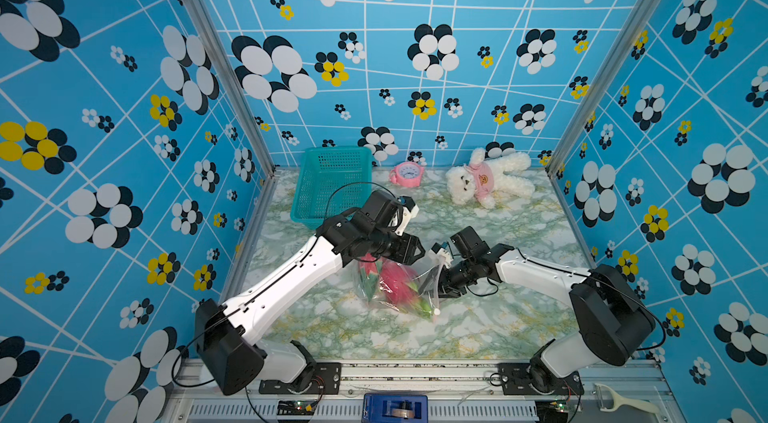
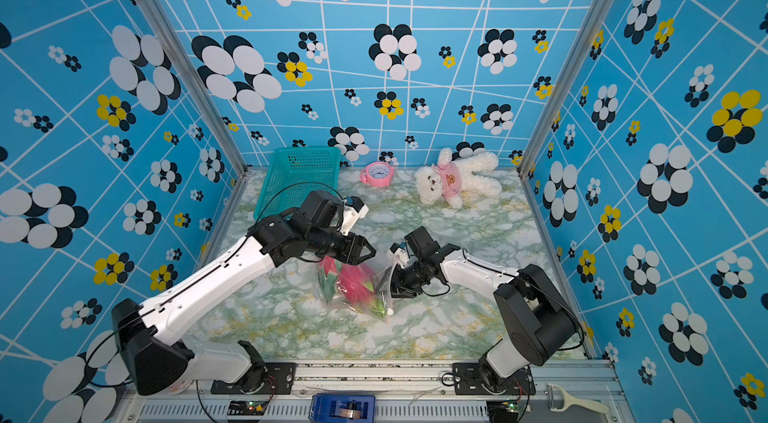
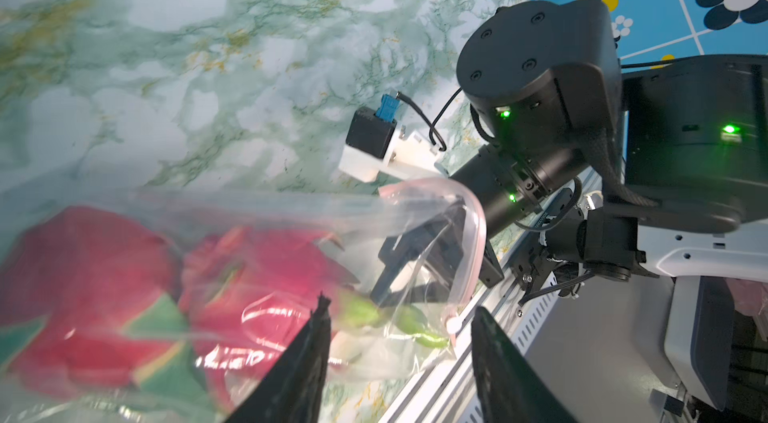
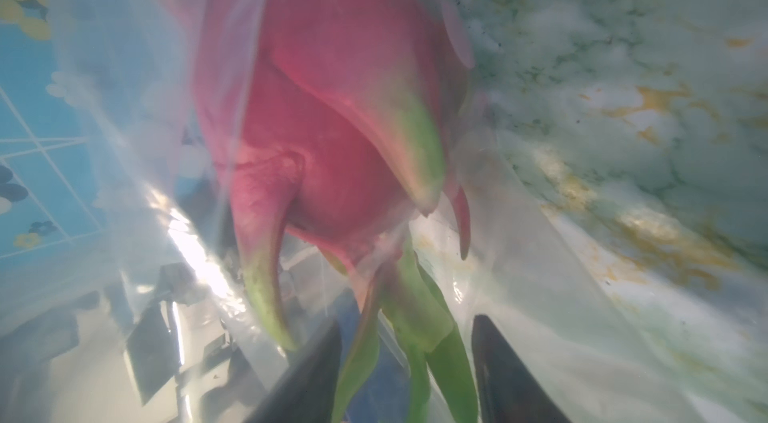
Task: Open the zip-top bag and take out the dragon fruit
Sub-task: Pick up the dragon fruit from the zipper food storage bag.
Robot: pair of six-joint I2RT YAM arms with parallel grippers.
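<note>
Plainly, the bag (image 1: 376, 296), lying in the middle of the tabletop (image 1: 478, 317) with the dragon fruit (image 1: 397, 283) inside, could slide along once pulling starts. The left tool (image 3: 399, 308) hangs open just over it, gripping nothing, while the right tool (image 4: 409, 321) sits inside the bag's mouth, jaws apart around green leaf tips (image 4: 432, 342) that could slip free. Bare tabletop lies all round the bag, with the basket (image 1: 332, 184) well apart at the back.
</note>
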